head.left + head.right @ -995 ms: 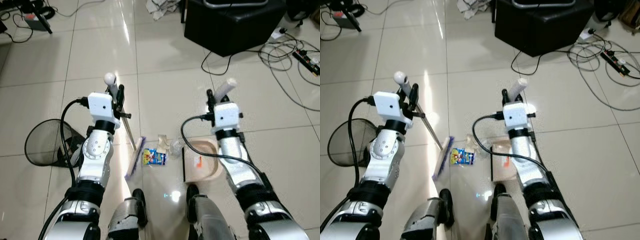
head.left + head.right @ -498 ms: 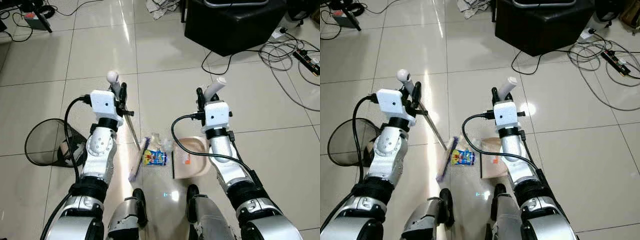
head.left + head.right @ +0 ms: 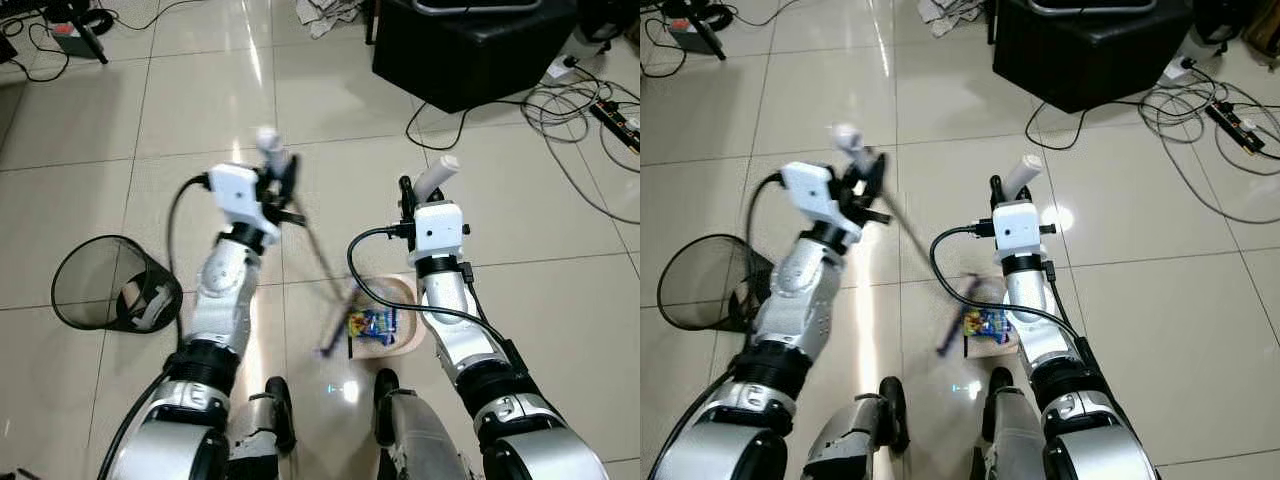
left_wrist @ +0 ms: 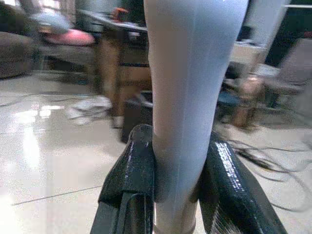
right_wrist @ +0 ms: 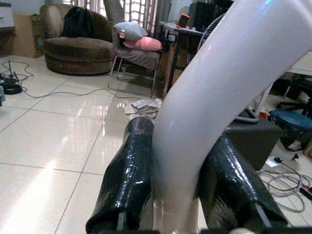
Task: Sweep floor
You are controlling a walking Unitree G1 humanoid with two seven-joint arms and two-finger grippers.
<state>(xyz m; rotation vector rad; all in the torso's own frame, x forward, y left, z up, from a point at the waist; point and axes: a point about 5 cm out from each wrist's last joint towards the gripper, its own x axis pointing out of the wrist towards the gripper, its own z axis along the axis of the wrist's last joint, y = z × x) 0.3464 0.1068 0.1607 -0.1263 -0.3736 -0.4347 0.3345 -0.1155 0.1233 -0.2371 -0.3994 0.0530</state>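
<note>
Broom: the broom (image 3: pixel 318 258) slants from the left gripper down to the floor, and its head touches the near left edge of the dustpan; it is blurred in both eye views.
Left gripper: the left gripper (image 4: pixel 178 161) has its jaws pressed on the pale broom handle (image 4: pixel 190 87); the handle fills the gap between both black fingers (image 4: pixel 130 170).
Dustpan: the beige dustpan (image 3: pixel 404 300) lies on the tiled floor (image 3: pixel 330 100) just in front of the robot's feet, directly under the right arm.
Right gripper: the right gripper (image 5: pixel 178 170) pinches the white dustpan handle (image 5: pixel 219 78), with a finger tight on each side.
Litter: a colourful wrapper (image 3: pixel 372 324) lies on the dustpan, just beside the broom head.
Bin: a black mesh bin (image 3: pixel 112 285) stands on the floor at the robot's left, well apart from the dustpan.
Further away: a black box (image 3: pixel 470 45) and cables (image 3: pixel 570 110) on the floor.
</note>
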